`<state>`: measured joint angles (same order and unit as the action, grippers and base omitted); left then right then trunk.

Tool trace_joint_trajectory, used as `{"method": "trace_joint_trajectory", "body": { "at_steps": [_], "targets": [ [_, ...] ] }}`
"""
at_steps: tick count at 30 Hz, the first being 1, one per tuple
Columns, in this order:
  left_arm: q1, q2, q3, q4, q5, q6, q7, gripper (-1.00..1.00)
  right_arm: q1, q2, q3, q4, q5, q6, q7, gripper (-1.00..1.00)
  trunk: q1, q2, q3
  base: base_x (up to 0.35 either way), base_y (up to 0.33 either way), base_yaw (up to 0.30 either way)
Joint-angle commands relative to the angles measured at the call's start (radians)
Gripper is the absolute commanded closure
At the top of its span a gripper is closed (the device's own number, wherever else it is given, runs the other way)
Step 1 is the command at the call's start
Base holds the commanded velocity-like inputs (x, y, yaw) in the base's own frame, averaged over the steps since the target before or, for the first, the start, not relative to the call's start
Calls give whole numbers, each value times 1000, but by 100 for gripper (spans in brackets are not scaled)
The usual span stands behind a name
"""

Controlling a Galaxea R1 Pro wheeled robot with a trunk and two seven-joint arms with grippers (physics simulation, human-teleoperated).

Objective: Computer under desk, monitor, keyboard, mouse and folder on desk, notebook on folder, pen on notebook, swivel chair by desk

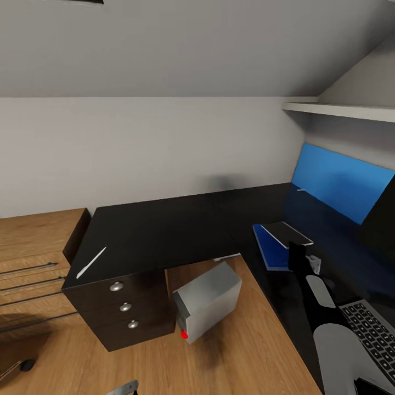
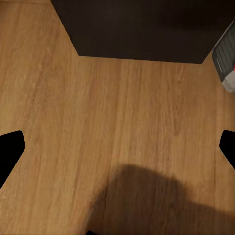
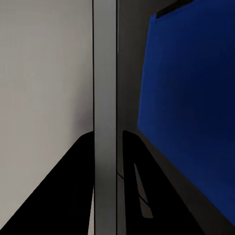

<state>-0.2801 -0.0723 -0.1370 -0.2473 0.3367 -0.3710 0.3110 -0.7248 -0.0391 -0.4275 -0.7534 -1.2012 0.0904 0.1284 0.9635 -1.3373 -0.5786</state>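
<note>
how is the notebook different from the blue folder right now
The notebook is dark grey with a pale edge and smaller; the folder is bright blue and wider. The notebook is held edge-on between the right gripper's fingers, just above the folder, while the folder lies flat on the black desk. The notebook covers part of the folder in the head view; whether they touch is unclear. Both are thin flat rectangles on the desk's right wing.
</note>
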Motion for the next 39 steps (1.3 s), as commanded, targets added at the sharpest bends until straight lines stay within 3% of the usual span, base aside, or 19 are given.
{"method": "trace_joint_trajectory", "body": {
  "at_steps": [1,27,39],
  "targets": [
    [-1,0,-8,0,7,-3,6,-100,-1,0,-4,0,-9,7,4,100,0,0,-1,12,0,0],
    [-1,0,-9,0,7,-3,8,-100,-1,-4,-2,-1,-2,5,0,100,0,0,-1,2,0,0],
    [-1,0,-9,0,7,-4,8,-100,-1,-4,-2,0,-1,3,1,100,0,0,-1,112,0,0]
  ]
}}
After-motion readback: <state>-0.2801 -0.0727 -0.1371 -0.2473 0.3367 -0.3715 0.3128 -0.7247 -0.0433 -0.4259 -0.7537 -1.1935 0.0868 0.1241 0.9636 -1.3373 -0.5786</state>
